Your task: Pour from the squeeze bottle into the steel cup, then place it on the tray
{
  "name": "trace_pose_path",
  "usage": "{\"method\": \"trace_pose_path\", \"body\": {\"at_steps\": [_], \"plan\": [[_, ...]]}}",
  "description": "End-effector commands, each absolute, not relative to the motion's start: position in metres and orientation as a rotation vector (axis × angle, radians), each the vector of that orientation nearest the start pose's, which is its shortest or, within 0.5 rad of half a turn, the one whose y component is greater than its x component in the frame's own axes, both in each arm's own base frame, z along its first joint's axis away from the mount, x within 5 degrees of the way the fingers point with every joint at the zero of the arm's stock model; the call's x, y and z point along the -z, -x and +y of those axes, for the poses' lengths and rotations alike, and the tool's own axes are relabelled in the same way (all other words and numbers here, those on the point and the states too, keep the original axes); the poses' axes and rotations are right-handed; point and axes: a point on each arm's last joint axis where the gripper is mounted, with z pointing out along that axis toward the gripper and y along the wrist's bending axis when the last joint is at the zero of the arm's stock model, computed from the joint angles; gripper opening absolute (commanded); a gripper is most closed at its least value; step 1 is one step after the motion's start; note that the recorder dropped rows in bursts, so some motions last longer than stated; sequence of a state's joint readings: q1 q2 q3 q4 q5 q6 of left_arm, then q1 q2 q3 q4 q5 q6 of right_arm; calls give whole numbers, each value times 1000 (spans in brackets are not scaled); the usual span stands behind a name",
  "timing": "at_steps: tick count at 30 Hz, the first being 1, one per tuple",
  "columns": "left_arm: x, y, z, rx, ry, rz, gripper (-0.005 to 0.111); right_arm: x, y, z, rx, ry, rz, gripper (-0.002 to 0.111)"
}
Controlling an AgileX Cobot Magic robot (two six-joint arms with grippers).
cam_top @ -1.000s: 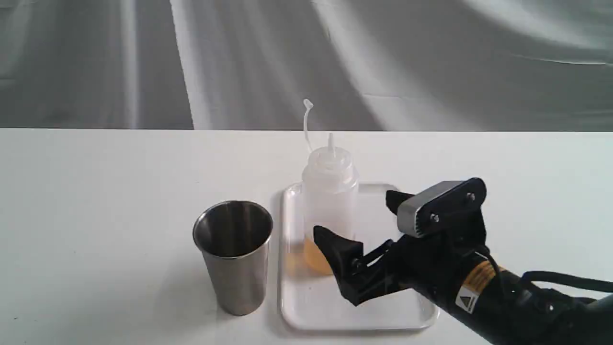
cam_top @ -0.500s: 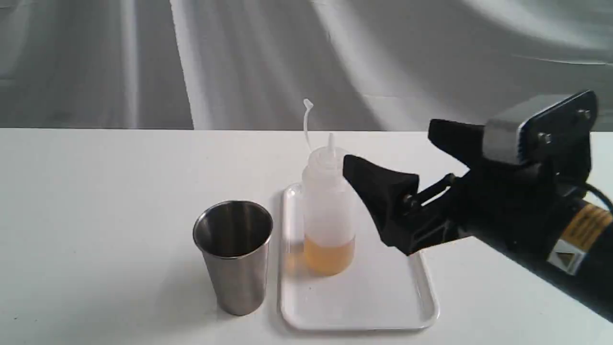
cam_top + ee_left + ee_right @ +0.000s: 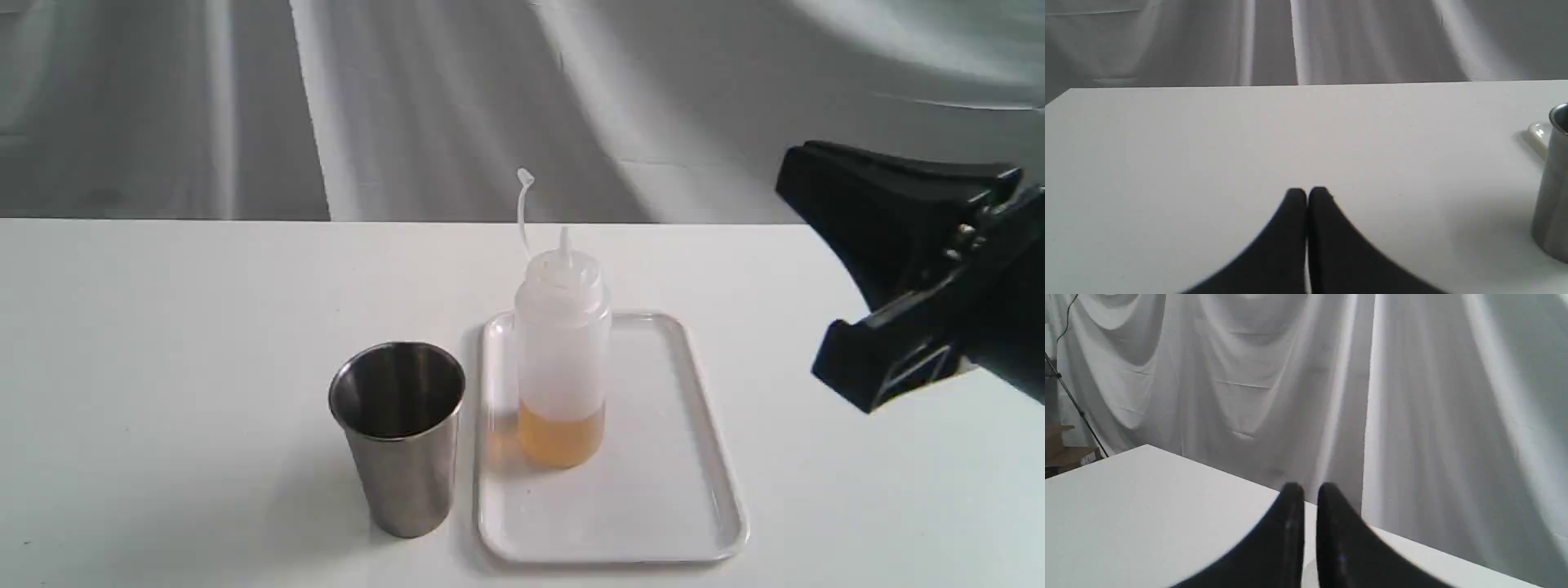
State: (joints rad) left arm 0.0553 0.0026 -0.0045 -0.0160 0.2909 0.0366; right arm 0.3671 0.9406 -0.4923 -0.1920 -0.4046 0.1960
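The translucent whitish plastic squeeze bottle [image 3: 562, 343], amber liquid in its base, stands upright on the flat white rectangular tray [image 3: 653, 523]. The brushed stainless-steel cup [image 3: 400, 441] stands on the white tabletop [image 3: 163, 367] just beside the tray. The right pincer [image 3: 1310, 489] hangs raised, well apart from the bottle, its 2 fingers seemingly closed on nothing. The left pincer [image 3: 1306, 192] is closed, empty, above the tabletop.

Even, soft light; faint shadows.
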Motion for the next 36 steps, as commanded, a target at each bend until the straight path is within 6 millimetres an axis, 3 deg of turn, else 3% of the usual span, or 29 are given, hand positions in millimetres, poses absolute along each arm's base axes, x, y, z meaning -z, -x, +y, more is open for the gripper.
{"method": "trace_pose_path", "body": {"at_steps": [1,10,17,24,36], "plan": [[-188,-55,2,-45,20,1767,0,-313,-173,72,-360,309,1521,0],[-188,-55,2,-45,20,1767,0,-308,-160,65,-217,437,1612,0],[-188,-55,2,-42,23,1767,0,-313,-152,64,-70,621,1522,0],[-188,-55,2,-45,20,1767,0,-309,-148,56,-123,484,1646,0],[-188,-55,2,-43,22,1767,0,-304,-147,54,-104,479,1702,0]]}}
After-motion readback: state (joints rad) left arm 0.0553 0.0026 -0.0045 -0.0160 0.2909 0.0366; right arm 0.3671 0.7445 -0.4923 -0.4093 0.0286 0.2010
